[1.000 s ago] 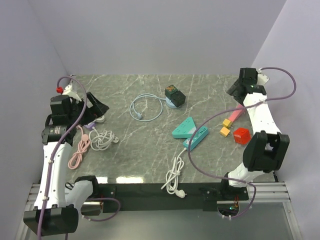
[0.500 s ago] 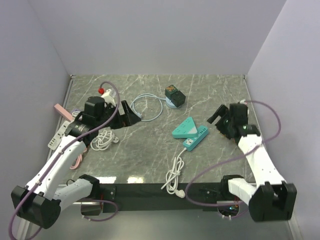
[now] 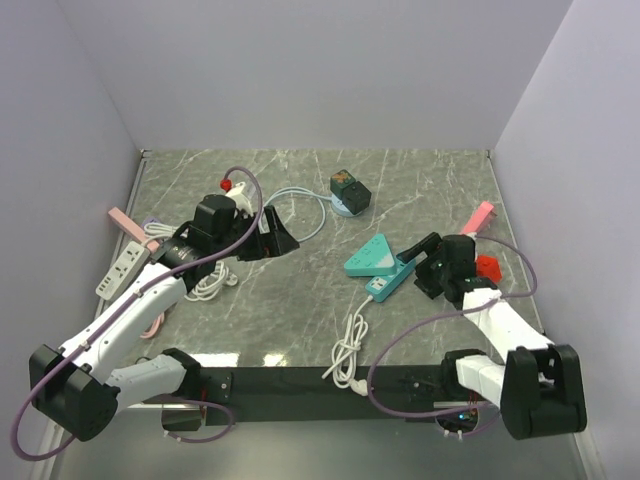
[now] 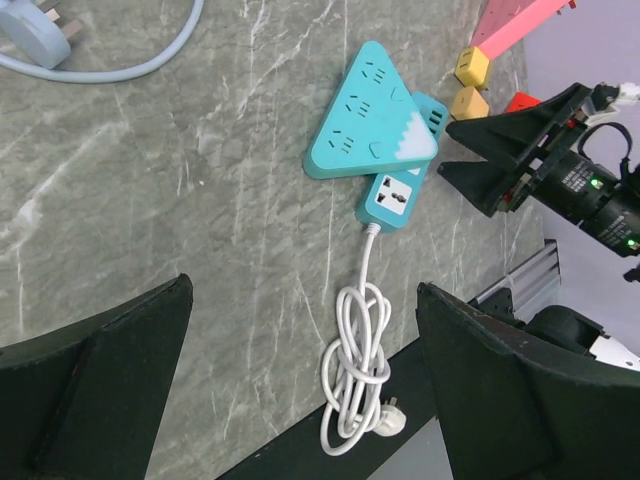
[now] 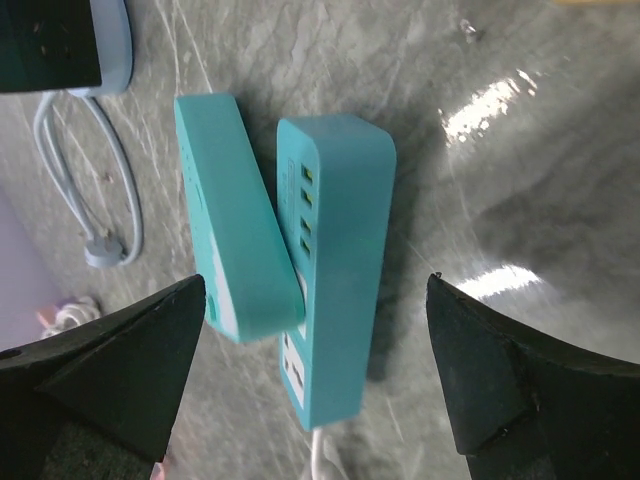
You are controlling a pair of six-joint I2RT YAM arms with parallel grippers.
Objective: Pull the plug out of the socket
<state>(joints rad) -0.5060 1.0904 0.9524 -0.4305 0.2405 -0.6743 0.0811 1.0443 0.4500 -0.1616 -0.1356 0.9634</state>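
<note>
A teal triangular plug adapter rests against a teal power strip at the table's centre right; the strip's white cord trails, knotted, to the front edge. My right gripper is open and empty, low at the strip's right end, with its jaws on either side of the strip's end. In the right wrist view the strip and adapter lie between my open fingers. My left gripper is open and empty, well left of the adapter. Its wrist view looks down on the strip.
A light blue cable and a dark green box lie at the back. A white power strip, white cable and pink cable lie left. A red block and pink bar lie right.
Both arms swung inward. My left gripper moved right toward the table's middle. My right gripper came down from the back right corner to the strip's right end.
</note>
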